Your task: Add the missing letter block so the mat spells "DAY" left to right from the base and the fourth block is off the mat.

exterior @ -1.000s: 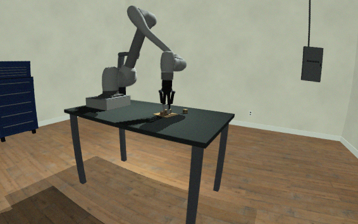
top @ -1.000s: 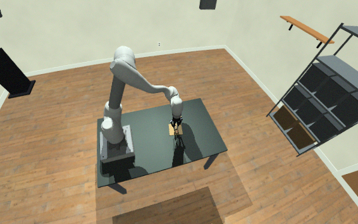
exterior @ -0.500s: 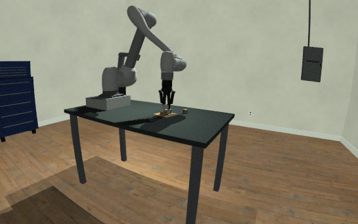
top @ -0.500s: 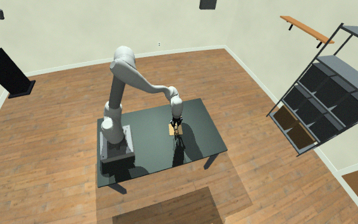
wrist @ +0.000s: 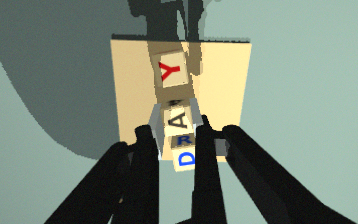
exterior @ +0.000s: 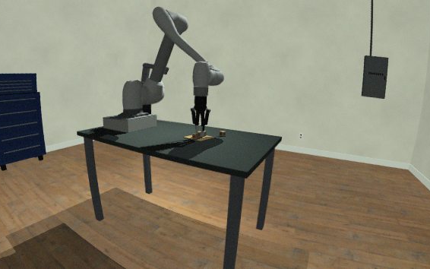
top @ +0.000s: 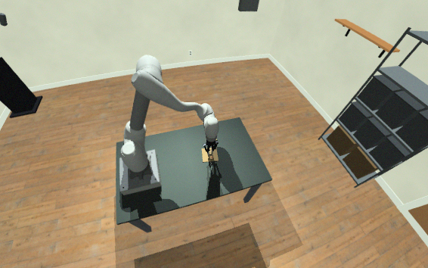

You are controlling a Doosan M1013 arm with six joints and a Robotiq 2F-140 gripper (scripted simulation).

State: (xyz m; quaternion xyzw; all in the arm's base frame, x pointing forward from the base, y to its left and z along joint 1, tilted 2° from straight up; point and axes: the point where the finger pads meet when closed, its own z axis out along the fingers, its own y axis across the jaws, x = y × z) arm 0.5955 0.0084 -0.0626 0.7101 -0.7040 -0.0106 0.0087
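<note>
Gripper (wrist: pixel 178 131) clamped on the A block (wrist: pixel 178 120), hanging low over the mat (wrist: pixel 230 90), pointing straight down.

Table (top: pixel 188 151) dark; the tan mat lies directly under the gripper, roughly mid-table.

Blocks, per the wrist view: the Y block (wrist: pixel 172 71) sits on the mat ahead of the gripper, beyond the held A, with a visible gap between them. The D block (wrist: pixel 185 159) sits on the near side, right under the fingers, close to the mat's near edge; its side face shows an R. Cannot tell whether A is touching D or just above it. The fourth block (exterior: pixel 222 133) is off the mat, well apart to the side in the exterior view.

Key relation: the row axis runs straight away from the gripper along the wrist view's vertical, with D nearest, A between the fingers, Y farthest. The slot for A is the space between D and Y, directly below. Y looks slightly rotated relative to the A/D line.

My read: placement is nearly there; lower and release. Risk is nudging D on the way down.
</note>
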